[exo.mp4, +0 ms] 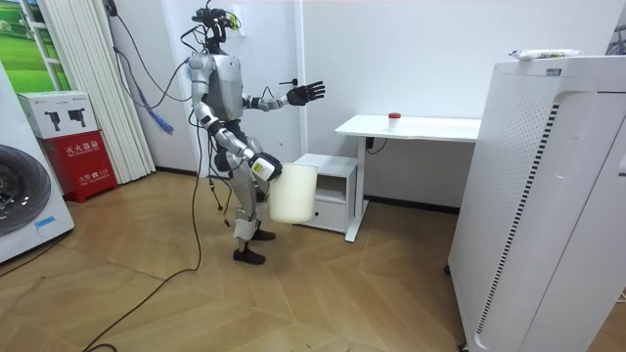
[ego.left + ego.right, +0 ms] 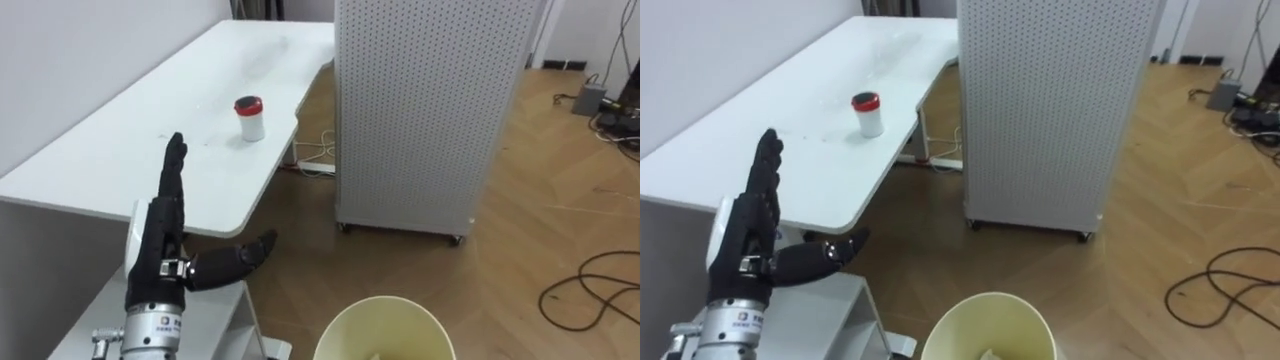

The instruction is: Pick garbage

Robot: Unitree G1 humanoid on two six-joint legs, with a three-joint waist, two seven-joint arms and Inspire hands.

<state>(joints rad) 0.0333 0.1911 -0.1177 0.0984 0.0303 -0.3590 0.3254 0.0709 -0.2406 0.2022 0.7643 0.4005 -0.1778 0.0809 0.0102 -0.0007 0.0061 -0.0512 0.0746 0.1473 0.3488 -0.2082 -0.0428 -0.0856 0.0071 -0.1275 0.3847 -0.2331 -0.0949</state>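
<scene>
A small white cup with a red lid [image 2: 250, 117] stands on the white table [image 2: 120, 160], near its right edge. My left hand [image 2: 165, 240] is raised open in front of the table's near end, fingers straight and thumb spread, well short of the cup. A pale yellow bin [image 2: 385, 322] sits at the bottom of the view with something pale lying in it. In the room view the bin [image 1: 291, 193] hangs off the floor at my right hand [image 1: 262, 168]. I stand a step away from the table's end.
A tall white perforated cabinet [image 2: 430, 100] stands right of the table, with a narrow gap between them. A low white cupboard [image 1: 328, 191] sits under the table's near end. Cables [image 2: 590, 290] lie on the wooden floor at the right.
</scene>
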